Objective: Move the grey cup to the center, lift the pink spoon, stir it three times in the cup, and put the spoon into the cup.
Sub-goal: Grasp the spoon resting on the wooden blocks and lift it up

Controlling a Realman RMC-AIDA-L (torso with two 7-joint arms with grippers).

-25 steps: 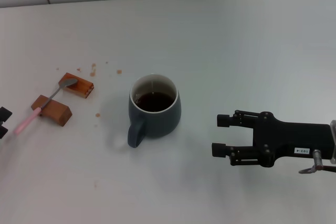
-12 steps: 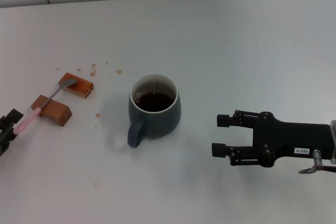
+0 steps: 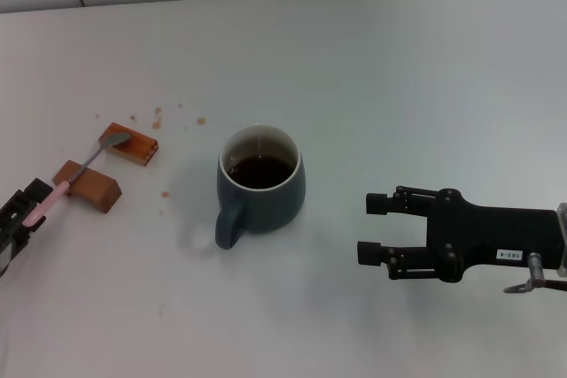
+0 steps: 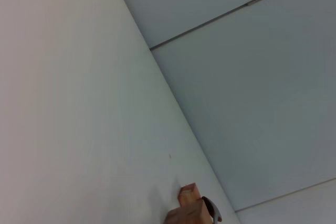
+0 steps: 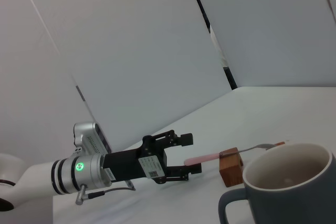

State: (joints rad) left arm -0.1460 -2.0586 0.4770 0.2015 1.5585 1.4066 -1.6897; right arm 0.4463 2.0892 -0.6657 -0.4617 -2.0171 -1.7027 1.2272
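Pink spoon (image 3: 55,193) lies across two blocks (image 3: 87,185), left of cup (image 3: 260,186). Cup sits mid counter (image 3: 399,68), coffee inside. My left gripper (image 3: 27,210) is wide, one finger each side of pink end, not closed. I think: close slow on handle, lift straight up so blocks stay put. Right gripper (image 3: 379,227) wide, holding nothing, well right of cup.

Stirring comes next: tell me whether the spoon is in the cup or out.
Out. The pink spoon lies across two wooden blocks, apart from the grey cup, with the left gripper at its handle end.
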